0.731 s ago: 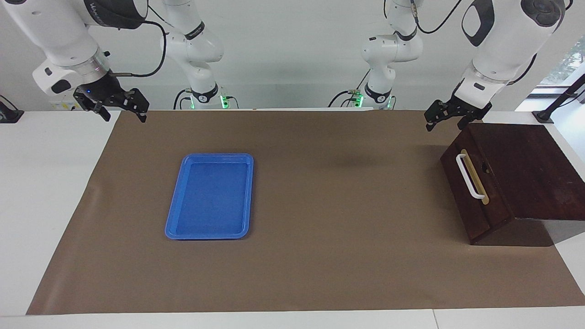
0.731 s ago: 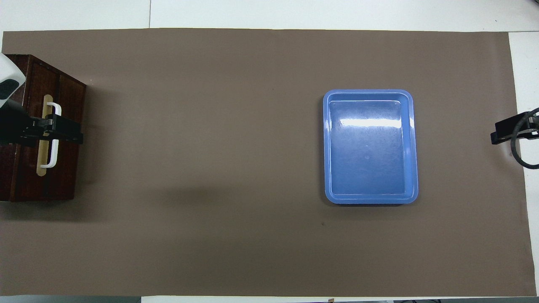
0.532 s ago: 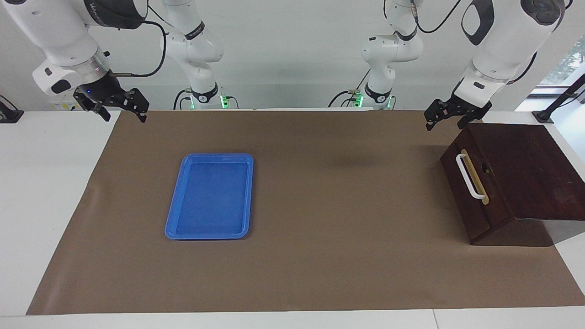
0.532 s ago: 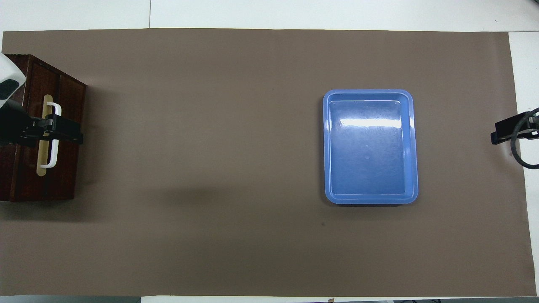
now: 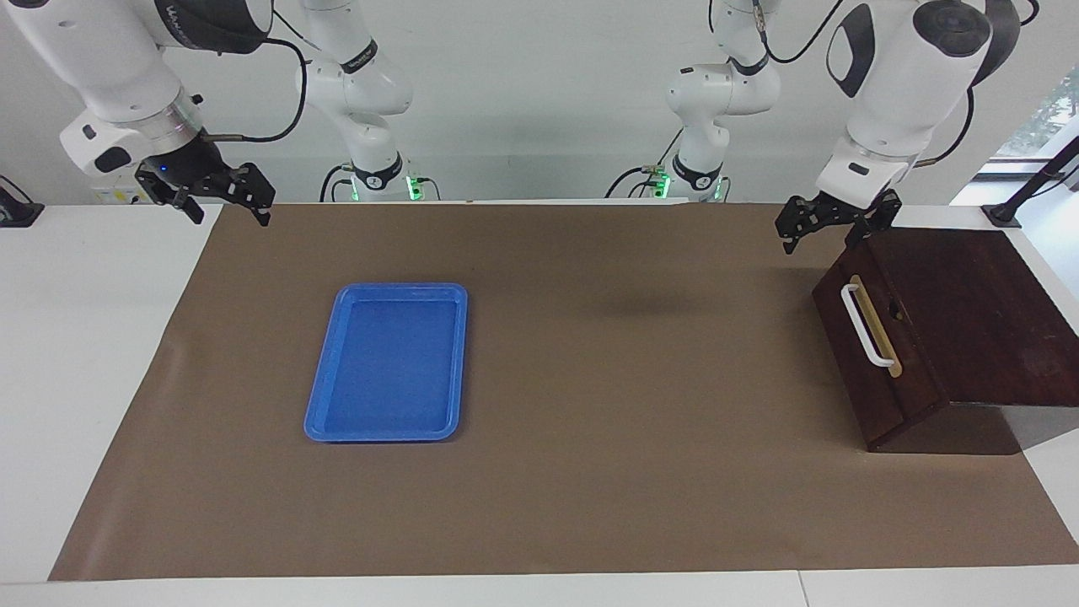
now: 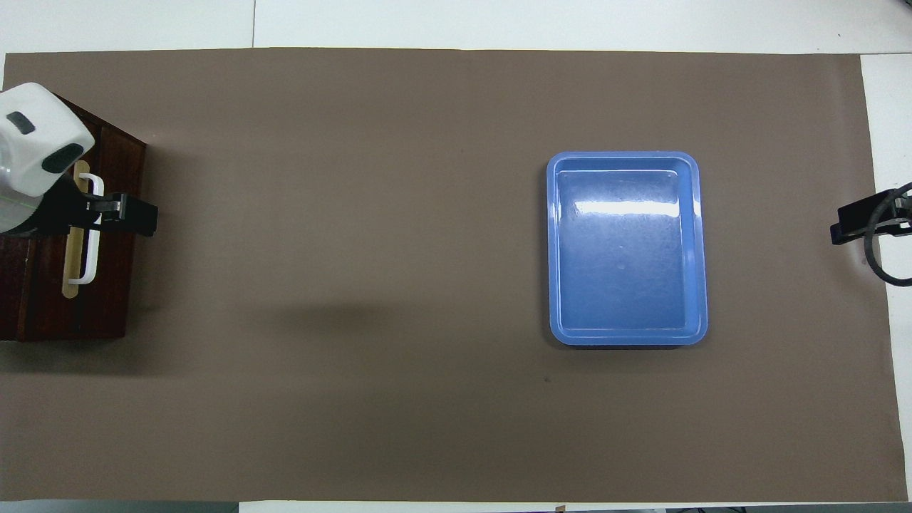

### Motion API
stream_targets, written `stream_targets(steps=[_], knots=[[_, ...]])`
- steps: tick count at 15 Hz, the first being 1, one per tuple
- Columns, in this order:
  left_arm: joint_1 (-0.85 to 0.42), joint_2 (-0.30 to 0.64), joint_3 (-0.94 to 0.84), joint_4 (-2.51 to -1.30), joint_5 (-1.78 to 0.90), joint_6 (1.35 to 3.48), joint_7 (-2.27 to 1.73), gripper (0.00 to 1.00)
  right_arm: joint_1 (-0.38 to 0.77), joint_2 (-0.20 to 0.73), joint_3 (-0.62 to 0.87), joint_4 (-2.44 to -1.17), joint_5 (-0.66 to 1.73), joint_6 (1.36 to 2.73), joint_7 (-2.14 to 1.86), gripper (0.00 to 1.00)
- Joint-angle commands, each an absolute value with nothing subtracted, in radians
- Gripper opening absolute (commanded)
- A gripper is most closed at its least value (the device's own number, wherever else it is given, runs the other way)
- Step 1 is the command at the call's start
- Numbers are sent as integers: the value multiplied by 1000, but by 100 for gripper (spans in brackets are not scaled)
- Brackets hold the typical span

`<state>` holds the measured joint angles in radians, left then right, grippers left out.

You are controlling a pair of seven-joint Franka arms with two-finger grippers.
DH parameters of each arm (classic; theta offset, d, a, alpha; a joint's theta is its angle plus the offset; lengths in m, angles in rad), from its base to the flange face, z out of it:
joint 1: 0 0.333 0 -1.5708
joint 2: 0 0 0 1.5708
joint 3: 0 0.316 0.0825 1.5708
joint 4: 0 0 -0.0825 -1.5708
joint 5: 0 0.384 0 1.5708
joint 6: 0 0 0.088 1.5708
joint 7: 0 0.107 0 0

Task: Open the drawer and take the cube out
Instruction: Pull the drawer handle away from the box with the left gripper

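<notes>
Gleaming glossy blue tray (image 5: pixel 385 364), rounded corners.

Left pincer (image 5: pixel 822 236) shifted – toward drawer (image 5: pixel 872 341) front.

1 drawer (image 5: pixel 872 337) (shut), 1 tray (image 5: pixel 388 362)

arms: white glossy shells, black joint panels | cables: black | bases: green lights | end effectors: black
</notes>
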<state>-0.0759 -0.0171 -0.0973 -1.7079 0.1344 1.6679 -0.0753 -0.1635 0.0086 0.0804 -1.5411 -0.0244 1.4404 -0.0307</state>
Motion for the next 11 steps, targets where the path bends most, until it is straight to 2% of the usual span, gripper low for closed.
stream_targets(steps=[1, 5, 9, 11], knots=[[-94, -6, -91, -1787, 245, 1765, -75, 100, -183, 0, 89, -1546, -14, 1454, -31, 100], [-94, 35, -91, -1914, 421, 1922, -90, 100, -183, 0, 89, -1546, -14, 1454, -32, 100], [-58, 110, -87, -1917, 518, 2023, -95, 100, -181, 0, 89, -1546, -15, 1454, -32, 100], [-20, 117, -87, -1936, 525, 2072, -95, 100, -183, 0, 89, -1546, -14, 1454, -31, 100]])
